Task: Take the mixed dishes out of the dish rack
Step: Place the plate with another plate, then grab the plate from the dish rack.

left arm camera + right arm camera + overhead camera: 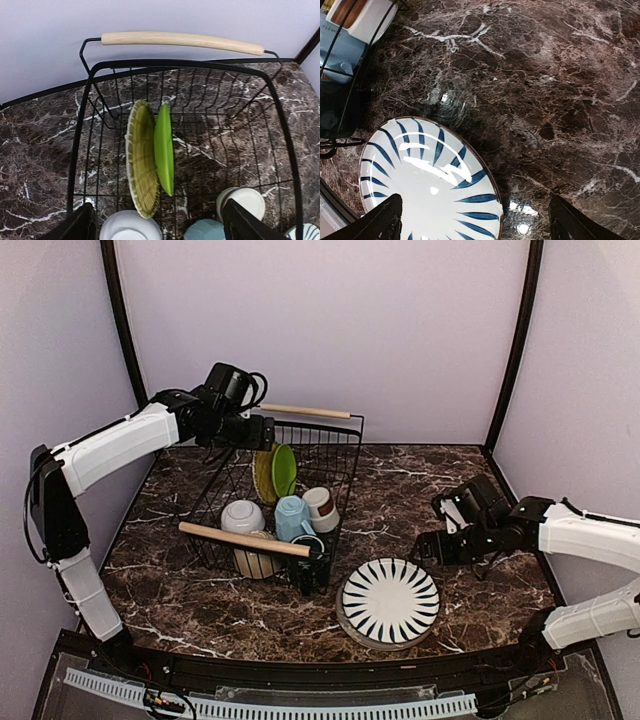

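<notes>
The dish rack stands left of centre. It holds an upright lime-green plate and a woven olive plate, a white bowl, a light blue mug, a brown-white cup, a dark green mug and a cream bowl. The striped plate lies on the table to the rack's right. My left gripper is open and empty above the green plate. My right gripper is open and empty just above the striped plate's right edge.
The rack's wooden handles show at its far side and its near side. The dark marble table is walled in by lilac panels. The blue mug and the cup sit at the rack's right edge.
</notes>
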You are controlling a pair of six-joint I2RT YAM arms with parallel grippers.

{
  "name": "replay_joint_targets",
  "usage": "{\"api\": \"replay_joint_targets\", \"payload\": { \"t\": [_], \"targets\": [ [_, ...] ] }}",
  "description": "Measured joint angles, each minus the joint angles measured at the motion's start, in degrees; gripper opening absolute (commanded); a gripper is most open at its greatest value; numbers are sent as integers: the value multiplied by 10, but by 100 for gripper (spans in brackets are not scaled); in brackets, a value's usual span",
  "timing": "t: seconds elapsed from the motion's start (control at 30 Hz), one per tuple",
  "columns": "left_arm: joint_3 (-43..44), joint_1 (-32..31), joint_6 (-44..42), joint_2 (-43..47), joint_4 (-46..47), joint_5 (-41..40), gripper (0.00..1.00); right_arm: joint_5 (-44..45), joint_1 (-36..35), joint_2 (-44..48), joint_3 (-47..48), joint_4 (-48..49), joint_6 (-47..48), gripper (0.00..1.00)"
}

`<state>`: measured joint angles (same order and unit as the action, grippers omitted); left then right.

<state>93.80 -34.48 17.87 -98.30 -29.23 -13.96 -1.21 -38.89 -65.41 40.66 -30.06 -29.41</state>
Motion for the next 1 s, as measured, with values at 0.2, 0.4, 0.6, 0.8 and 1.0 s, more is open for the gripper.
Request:
{"api": "replay_joint_targets", "payload": {
  "t": [0.2,0.4,0.6,0.8,1.0],
  "targets": [
    [97,23,-29,-107,-73,-38,77,40,2,2,4,-14,-13,99],
    [152,28,-47,-178,-106,-71,62,57,3,33,7,-34,-18,99],
    [194,29,-56,-217,-115,-72,47,60,3,75,7,-38,-22,99],
    [216,31,-63,-247,-123,-85,32,60,3,76,7,-38,-22,99],
    [233,31,-72,-267,-136,-97,19,60,3,76,3,-38,-24,99]
  ]
}}
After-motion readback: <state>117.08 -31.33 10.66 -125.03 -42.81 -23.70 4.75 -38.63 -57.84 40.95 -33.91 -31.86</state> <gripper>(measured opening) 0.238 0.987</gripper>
